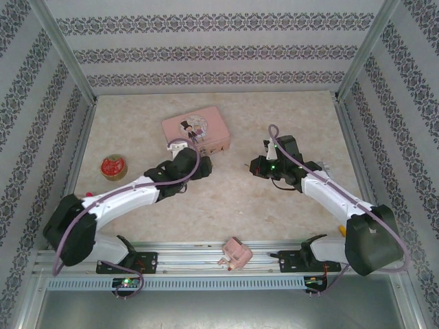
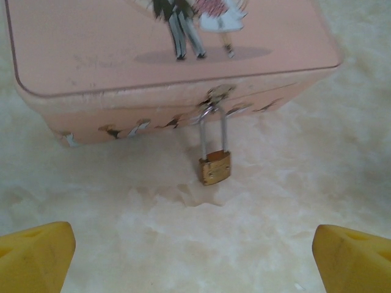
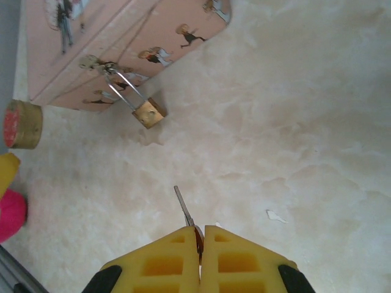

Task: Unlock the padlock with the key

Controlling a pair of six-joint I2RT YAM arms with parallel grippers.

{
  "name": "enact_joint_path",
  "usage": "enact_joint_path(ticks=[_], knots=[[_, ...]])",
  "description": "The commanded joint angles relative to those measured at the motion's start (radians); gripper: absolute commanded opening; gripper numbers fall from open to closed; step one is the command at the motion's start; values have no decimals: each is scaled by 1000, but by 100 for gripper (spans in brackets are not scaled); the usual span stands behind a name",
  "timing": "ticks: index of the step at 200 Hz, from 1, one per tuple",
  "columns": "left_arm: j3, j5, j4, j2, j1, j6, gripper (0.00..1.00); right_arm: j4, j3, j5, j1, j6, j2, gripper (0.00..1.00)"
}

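While pinching the key (image 3: 183, 207) between the pressed-together yellow pads (image 3: 238, 262) of the right gripper (image 3: 200, 235), points its blade toward eleven o'clock. Farther out at eleven, well apart from the blade tip: the brass padlock (image 3: 149, 113), hooked through the clasp (image 3: 91, 61) of the pink tin (image 3: 122, 43). From the wide-spread left gripper (image 2: 195, 256), same padlock at twelve o'clock, touching neither pad.

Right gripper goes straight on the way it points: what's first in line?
Likely the padlock hanging off the pink tin; the key in the right gripper points roughly at it, depth unclear.
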Motion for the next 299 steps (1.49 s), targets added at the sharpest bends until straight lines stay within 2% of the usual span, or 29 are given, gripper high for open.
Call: enact_joint_path(ticks=[1, 75, 81, 99, 126, 154, 180, 213, 253, 299], knots=[[53, -47, 45, 88, -12, -95, 99, 12, -20, 33, -1, -19, 17, 0], [252, -68, -49, 376, -23, -185, 99, 48, -31, 53, -1, -19, 42, 0], [261, -67, -51, 393, -23, -193, 96, 47, -29, 53, 0, -22, 44, 0], [294, -77, -66, 434, -25, -203, 95, 47, -30, 63, -1, -24, 44, 0], [341, -143, -116, 481, -29, -198, 90, 55, -38, 74, -1, -24, 44, 0], [421, -227, -228, 538, -30, -218, 76, 68, -48, 74, 0, -24, 44, 0], [505, -265, -318, 597, -32, -221, 75, 79, -54, 76, 0, -24, 41, 0], [536, -263, -289, 633, -34, -192, 74, 85, -55, 72, 0, -24, 38, 0], [569, -255, -264, 676, -34, -174, 68, 99, -63, 67, 0, -18, 40, 0], [602, -280, -261, 716, -33, -161, 67, 114, -65, 54, 1, -14, 53, 0]])
